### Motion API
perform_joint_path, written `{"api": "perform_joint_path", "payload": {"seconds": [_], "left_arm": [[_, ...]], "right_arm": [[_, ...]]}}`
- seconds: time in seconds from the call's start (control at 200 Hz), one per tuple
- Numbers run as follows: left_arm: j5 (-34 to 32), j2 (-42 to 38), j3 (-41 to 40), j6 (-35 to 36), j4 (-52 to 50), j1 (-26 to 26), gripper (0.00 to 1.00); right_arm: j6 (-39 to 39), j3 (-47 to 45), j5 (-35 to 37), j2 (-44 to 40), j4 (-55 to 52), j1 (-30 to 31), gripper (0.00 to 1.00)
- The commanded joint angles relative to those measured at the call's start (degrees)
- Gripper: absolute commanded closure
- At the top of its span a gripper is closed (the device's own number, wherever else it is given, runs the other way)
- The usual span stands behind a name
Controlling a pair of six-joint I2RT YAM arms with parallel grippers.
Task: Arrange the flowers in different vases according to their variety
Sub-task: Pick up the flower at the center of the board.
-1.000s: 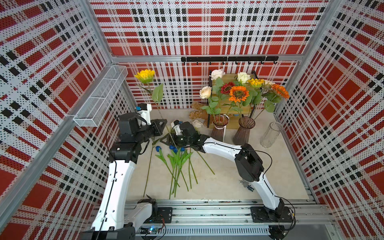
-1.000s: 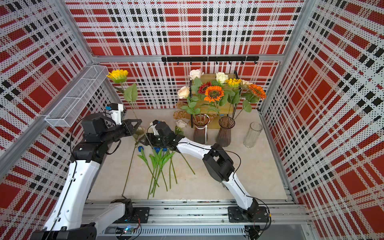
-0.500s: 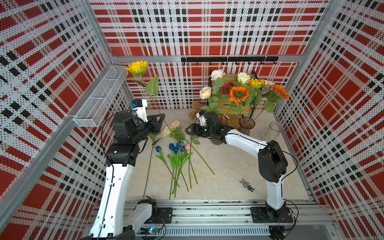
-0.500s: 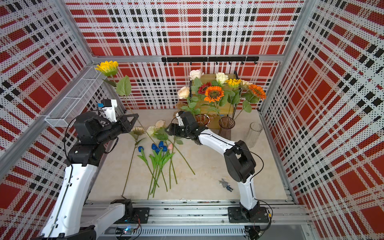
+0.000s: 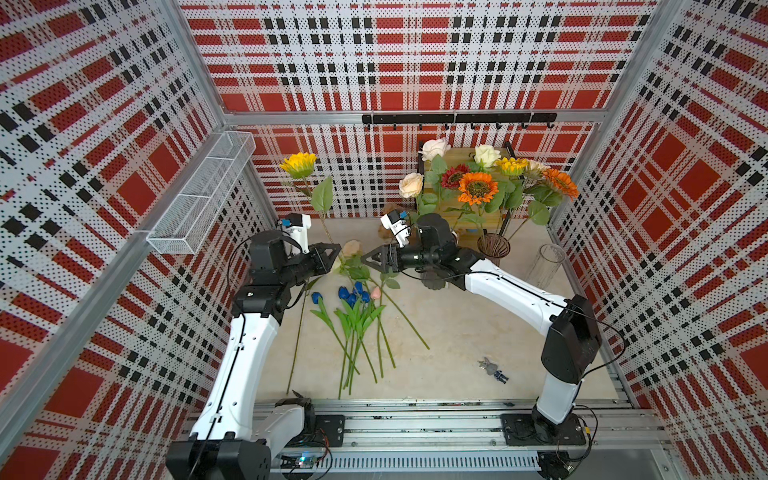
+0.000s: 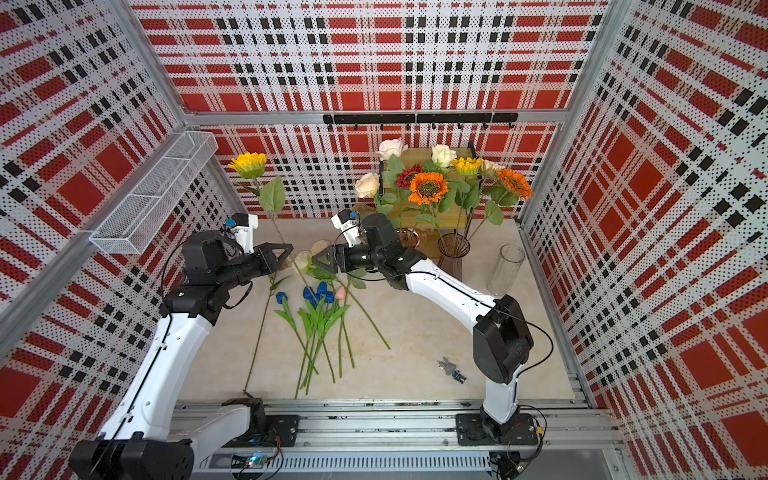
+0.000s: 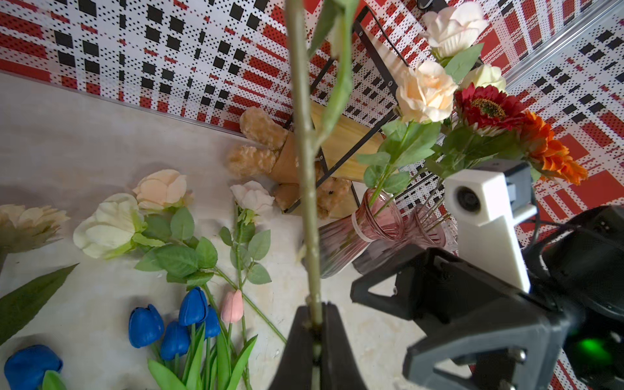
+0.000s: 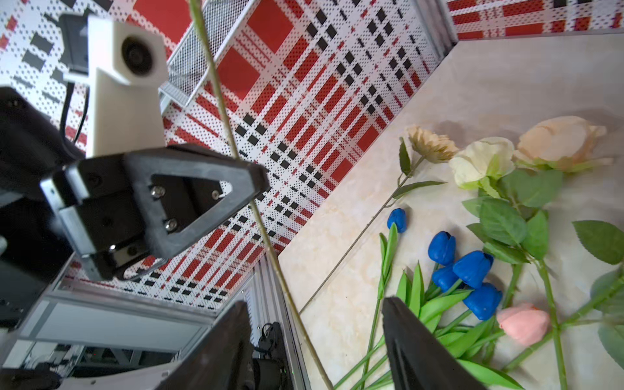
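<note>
Firmly clamped in left gripper [image 5: 336,254], yellow sunflower [image 5: 298,164] raised, right gripper [image 5: 366,259] parted, empty, near its stem.

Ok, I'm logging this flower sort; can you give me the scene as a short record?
left claw: shut on stem of yellow sunflower, bloom up
right claw: open, near that stem, empty
rose vase: purple, holds roses
sunflower vase: purple, holds sunflowers
clear vase: empty
table: blue tulips, pink tulip, loose roses, cream sunflower
</note>
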Motion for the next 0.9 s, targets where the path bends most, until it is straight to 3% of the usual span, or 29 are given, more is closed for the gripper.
{"api": "perform_joint_path", "payload": {"seconds": [0.0, 0.316, 0.606, 0.676, 0.757, 0.822, 0.897], "left_arm": [[1.6, 1.12, 0.76, -0.1, 2.69, -1.38, 1.0], [0.0, 1.74, 0.82, -0.77, 2.87, -5.09, 1.0], [-0.3, 1.73, -0.09, -1.09, 2.89, -7.48, 1.0], [-0.39, 1.64, -0.11, -1.06, 2.9, -7.6, 1.0], [-0.73, 1.45, 0.22, -1.14, 2.8, -7.48, 1.0], [-1.0, 1.66, 0.65, -1.31, 2.61, -7.21, 0.83], [-1.19, 2.02, 1.16, -1.15, 2.28, -6.61, 0.64]], "right_arm": [[-2.48, 1.55, -2.18, 1.62, -0.14, 2.37, 0.35], [-1.93, 3.47, -1.96, 3.35, 0.79, 3.41, 0.42], [-2.98, 6.54, -1.42, 5.24, -1.08, 3.32, 0.57], [-2.81, 7.26, -1.59, 5.7, -1.14, 3.32, 0.66], [-2.44, 7.5, -1.56, 5.95, -1.08, 3.32, 0.84], [-2.33, 7.46, -1.39, 5.88, -0.99, 3.32, 1.0], [-2.24, 7.2, -1.14, 5.42, -0.7, 3.32, 1.0]]}}
